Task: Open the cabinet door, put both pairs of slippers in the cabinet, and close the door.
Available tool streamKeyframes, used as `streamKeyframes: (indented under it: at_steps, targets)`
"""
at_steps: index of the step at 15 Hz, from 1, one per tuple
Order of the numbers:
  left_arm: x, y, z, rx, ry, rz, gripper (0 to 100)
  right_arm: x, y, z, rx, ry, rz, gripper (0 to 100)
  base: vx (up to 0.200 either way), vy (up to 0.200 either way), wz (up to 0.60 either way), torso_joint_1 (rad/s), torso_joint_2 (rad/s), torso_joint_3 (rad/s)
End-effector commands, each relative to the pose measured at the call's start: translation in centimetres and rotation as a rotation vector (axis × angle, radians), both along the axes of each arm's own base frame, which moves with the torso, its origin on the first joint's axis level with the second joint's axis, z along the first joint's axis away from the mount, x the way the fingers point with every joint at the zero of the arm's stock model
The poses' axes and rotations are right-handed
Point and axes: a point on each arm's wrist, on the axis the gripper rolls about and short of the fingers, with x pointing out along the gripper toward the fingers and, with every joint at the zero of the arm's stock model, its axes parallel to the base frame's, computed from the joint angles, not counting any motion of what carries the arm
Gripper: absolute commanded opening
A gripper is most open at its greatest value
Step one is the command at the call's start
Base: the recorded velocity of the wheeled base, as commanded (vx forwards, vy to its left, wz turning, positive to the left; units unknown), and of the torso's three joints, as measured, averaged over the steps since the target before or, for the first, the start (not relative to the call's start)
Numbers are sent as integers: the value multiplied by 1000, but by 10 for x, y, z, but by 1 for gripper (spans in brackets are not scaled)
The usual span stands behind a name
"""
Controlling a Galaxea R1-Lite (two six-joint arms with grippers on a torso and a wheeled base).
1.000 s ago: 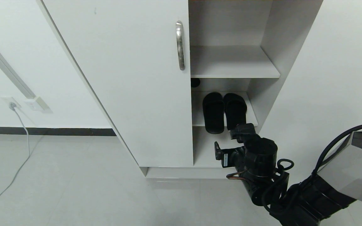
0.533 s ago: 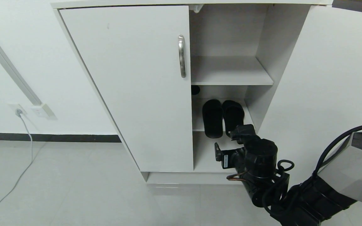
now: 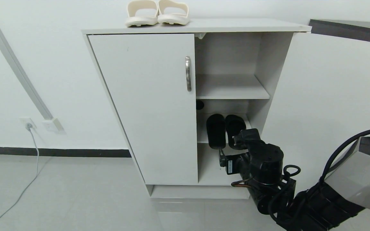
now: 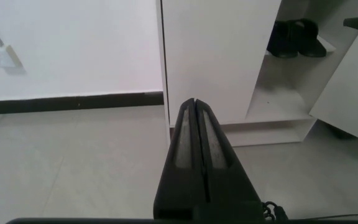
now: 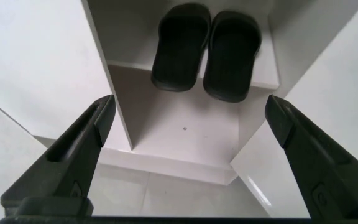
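Observation:
A pair of black slippers (image 3: pixel 225 130) lies side by side on the middle shelf of the white cabinet (image 3: pixel 146 106), toes inward. The cabinet's right door (image 3: pixel 326 96) stands wide open; the left door with its metal handle (image 3: pixel 188 73) is closed. A cream pair of slippers (image 3: pixel 157 12) rests on the cabinet top. My right gripper (image 3: pixel 233 147) hangs open just in front of the lower shelves, a little below the black slippers (image 5: pixel 207 50), holding nothing. My left gripper (image 4: pixel 194 106) is shut and empty, low over the floor, left of the cabinet's opening.
A wall socket (image 3: pixel 27 125) with a grey cable trailing over the floor sits at the left, beside a slanted cable duct (image 3: pixel 14 67). A small dark object (image 3: pixel 199 104) shows behind the closed door's edge. Pale floor tiles (image 3: pixel 75 199) spread before the cabinet.
The head camera has tilted up, so the cabinet top and the cream slippers have come into view. The right gripper keeps its place before the shelves.

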Motion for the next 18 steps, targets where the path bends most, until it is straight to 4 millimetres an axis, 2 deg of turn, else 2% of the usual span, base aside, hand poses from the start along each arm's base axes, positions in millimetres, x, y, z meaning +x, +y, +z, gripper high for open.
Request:
streamKeyframes:
  at_steps: [1, 6, 18]
  targets:
    - [0, 0, 0, 1, 2, 0, 0, -2, -2, -1, -7, 7, -2, 100, 0, 0, 0, -2, 7, 207]
    - [0, 0, 0, 1, 2, 0, 0, -8, -9, 0, -9, 12, 7, 100, 0, 0, 0, 2, 1, 43]
    - [0, 0, 0, 1, 2, 0, 0, -10, -10, -3, -12, 15, 13, 100, 0, 0, 0, 0, 0, 0]
